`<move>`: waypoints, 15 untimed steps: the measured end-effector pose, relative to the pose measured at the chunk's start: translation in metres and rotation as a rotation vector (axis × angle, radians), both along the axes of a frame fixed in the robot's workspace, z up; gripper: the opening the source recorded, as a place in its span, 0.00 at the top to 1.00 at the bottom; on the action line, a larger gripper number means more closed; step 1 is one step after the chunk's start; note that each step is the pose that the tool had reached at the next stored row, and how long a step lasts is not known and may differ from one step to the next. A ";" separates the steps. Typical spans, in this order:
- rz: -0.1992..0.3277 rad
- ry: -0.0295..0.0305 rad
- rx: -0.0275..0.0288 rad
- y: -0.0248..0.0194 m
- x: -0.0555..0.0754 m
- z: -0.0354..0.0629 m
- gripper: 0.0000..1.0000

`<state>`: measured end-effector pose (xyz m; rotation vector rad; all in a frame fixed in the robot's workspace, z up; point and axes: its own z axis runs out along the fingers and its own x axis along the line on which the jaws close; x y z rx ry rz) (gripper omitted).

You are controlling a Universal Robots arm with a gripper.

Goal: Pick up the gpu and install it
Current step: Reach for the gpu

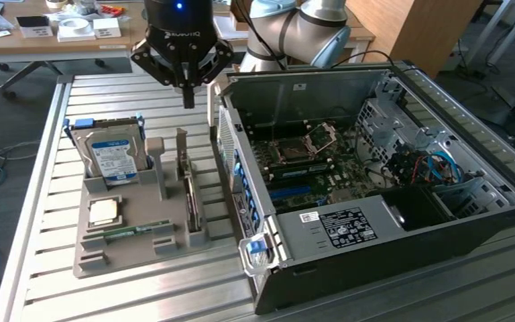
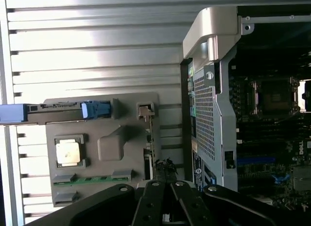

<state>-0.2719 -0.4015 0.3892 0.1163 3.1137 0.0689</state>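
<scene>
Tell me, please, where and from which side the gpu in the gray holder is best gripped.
The gpu stands on edge in a slot of the gray holder, its thin upper edge free. Probably best to come from straight above and pinch its two flat faces near that upper edge.

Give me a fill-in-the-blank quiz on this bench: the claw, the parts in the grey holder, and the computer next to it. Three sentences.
1. The claw hangs above the gpu with its fingers ____, holding nothing.
2. The hard drive standing in the grey holder bears a ____ label.
3. The gpu stands on edge in the holder, on the side nearest the open ____.
Missing words: shut; blue; computer case.
</scene>
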 end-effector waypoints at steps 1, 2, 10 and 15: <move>0.000 0.0000 0.0000 -0.0006 -0.001 -0.0005 0.89; 0.000 0.0000 0.0001 -0.0014 -0.001 -0.0007 0.89; 0.000 0.0000 0.0000 -0.0114 -0.007 -0.0010 0.89; 0.000 0.0000 0.0000 -0.0200 -0.011 -0.0010 0.89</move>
